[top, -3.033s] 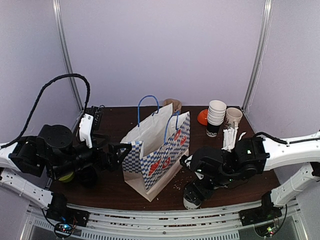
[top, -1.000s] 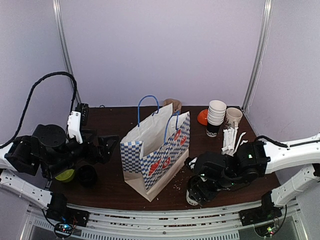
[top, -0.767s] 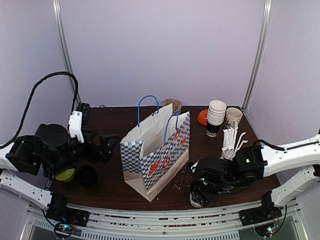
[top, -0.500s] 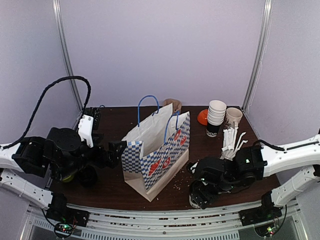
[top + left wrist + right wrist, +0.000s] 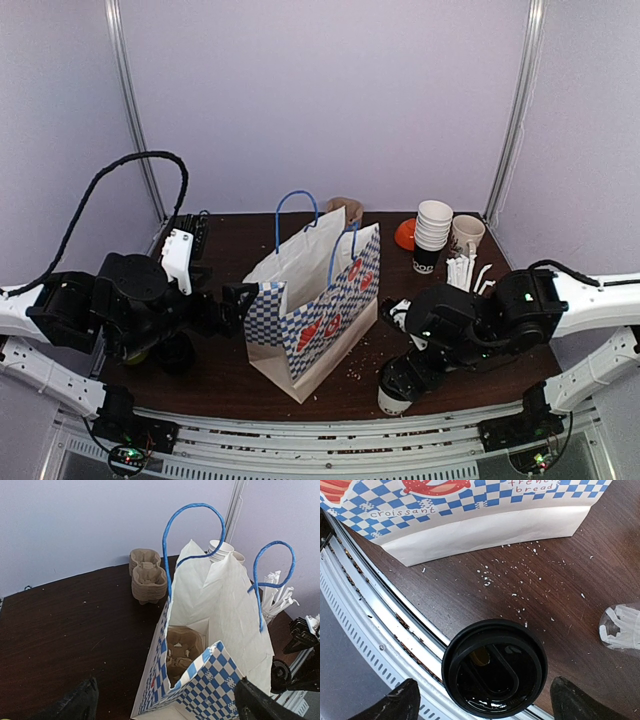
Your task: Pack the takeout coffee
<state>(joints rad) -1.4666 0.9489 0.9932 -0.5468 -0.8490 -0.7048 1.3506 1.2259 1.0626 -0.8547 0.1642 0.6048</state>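
The takeout coffee cup stands at the table's front edge, just right of the bag; its black round lid shows at the lower middle of the right wrist view. My right gripper hovers straight above it, open, one finger on each side of the lid and not touching it. A brown pulp carrier tray lies at the bottom of the blue-and-white checked bag. My left gripper is open at the bag's left side, near its top edge, its fingers wide apart and gripping nothing.
A stack of spare pulp trays sits behind the bag. White cups, an orange object, a mug and wrapped straws stand at back right. Metal rails border the front edge. Crumbs litter the wood.
My left gripper has moved right, up to the bag's side. My right arm has risen above the cup, which stays at the front edge.
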